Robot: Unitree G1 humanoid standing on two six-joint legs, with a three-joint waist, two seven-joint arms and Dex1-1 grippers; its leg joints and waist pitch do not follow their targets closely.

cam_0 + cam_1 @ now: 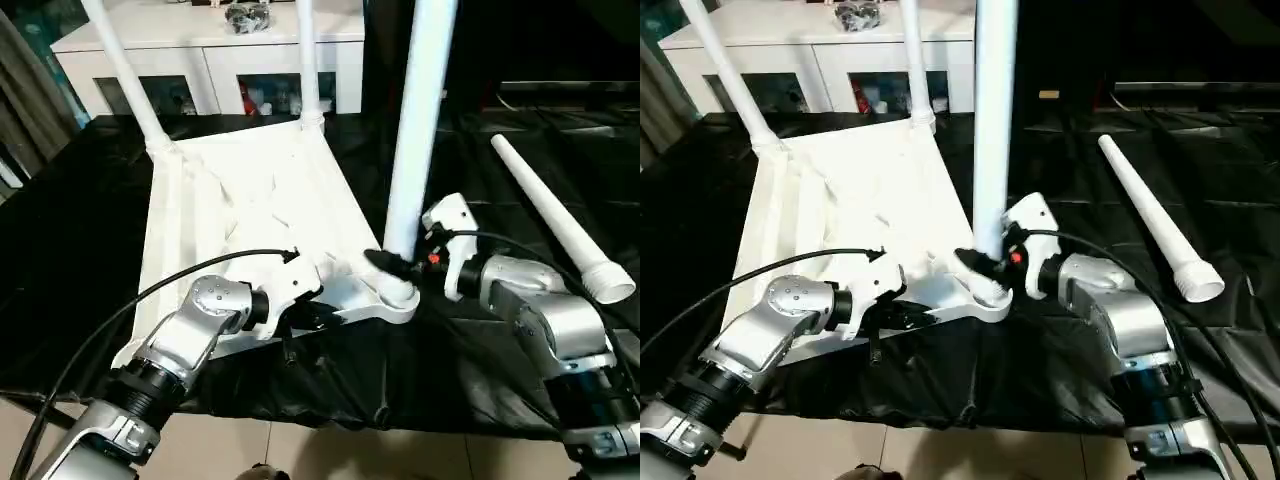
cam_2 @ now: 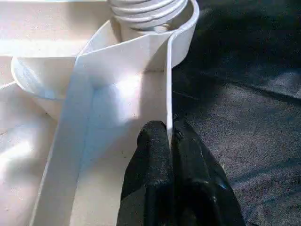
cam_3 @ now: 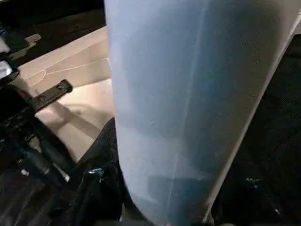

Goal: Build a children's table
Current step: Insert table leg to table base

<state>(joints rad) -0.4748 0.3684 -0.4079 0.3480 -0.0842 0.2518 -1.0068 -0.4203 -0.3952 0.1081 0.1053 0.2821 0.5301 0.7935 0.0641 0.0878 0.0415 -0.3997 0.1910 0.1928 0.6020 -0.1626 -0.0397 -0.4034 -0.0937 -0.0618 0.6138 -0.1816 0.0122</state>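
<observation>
Nearest the robot, the left gripper [image 2: 170,141] was pinched tight on the thin near rim of the tabletop [image 1: 250,200], its two black fingers [image 2: 153,155] pressed together with the plastic edge between them. The tabletop lay upside down on the black cloth [image 1: 90,250], ribbed underside up, its near right corner socket [image 1: 395,295] just beside the grip.

To the right of that corner, the right gripper [image 1: 392,266] stood nearly closed around the foot of a leg [image 1: 420,120], which rose upright out of the near right socket. One dark finger [image 3: 101,155] lay against the side of the white tube; the other finger was hidden behind it, so the hold looked like a clasp on the leg.

Farther right, a loose leg [image 1: 560,220] lay flat on the cloth, well apart from the tabletop, its flared end pointing toward the robot.

At the far edge of the tabletop, two more legs [image 1: 125,65] [image 1: 308,60] stood in the far corner sockets. Behind them was a white cabinet [image 1: 200,55] with glass doors.
</observation>
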